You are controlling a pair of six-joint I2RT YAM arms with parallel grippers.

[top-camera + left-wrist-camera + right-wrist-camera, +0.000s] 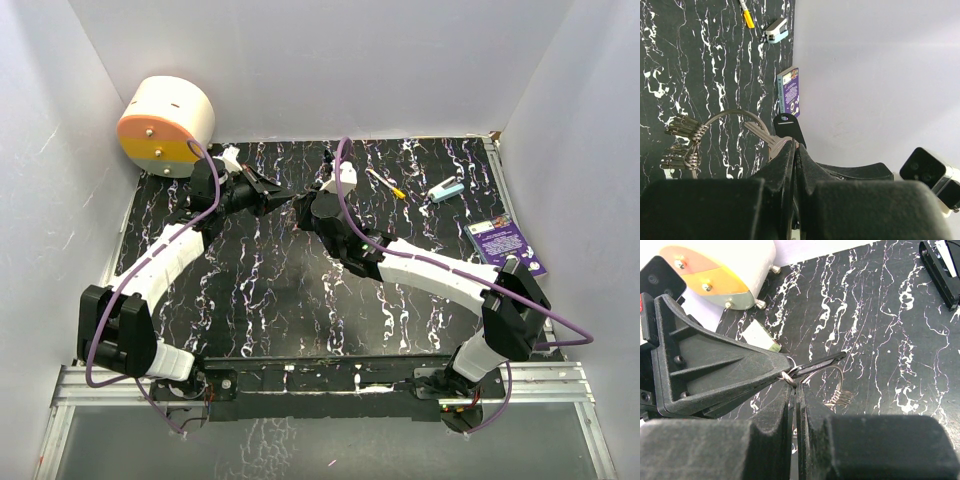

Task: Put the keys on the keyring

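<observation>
Keys (760,132) and keyring (732,114) hang together in the air over the far middle of the black marbled table (300,310), held between my two claws. My left gripper (794,146) is clamped tight on the key's head along with a black tag (787,126). My right gripper (796,388) is closed to a sliver, I judge on the ring's wire, though its own fingers hide the contact.

My worry is that both arms hold one linked bundle. Any pull apart or twist could tear the wire from a claw, bend the ring, or drop the lot.

The keyring is a thin silvery loop with coiled turns bunched at one side. One key shows, flat and silvery, just under the loop's arc.
</observation>
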